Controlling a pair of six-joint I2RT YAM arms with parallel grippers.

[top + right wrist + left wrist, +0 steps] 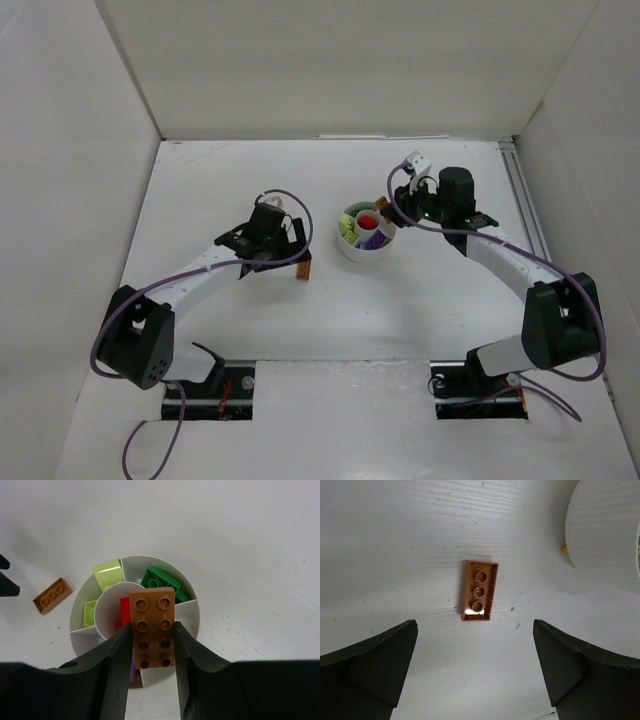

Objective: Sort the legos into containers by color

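Pressed between the matte black, smoothly curved fingers of the right end effector (152,635): a glossy orange-brown rectangular plastic brick (152,615) with eight round studs, gripped by its long sides, studs towards the wrist camera. Directly beneath that grip, a round white plastic tub (192,611) with low thin walls, split into wedge compartments around a small central circle. Beyond the fingertips, in a far wedge, a shiny dark green studded brick (160,580). Further left of the grip, in a neighbouring wedge, a pale yellow-green piece with a smooth curved top (107,572). Nearer on the left, in the same wedge, a small yellow-green square piece (90,614). In the central circle, partly hidden behind the held brick, a red block (122,612). Close against the left finger, a sliver of purple (131,672), shape unclear. On the other side, spread wide and holding nothing: the left end effector (475,640), two dark wedge-shaped fingers over a white, finely ribbed surface (395,555). Just ahead of the gap between those fingers, centred, lying flat and apart from both: a thin orange-brown rectangular plastic plate (480,590), hollow underside up, three round tubes in a row. Ahead and to the right of that end effector, the tub's outer wall, finely ribbed.
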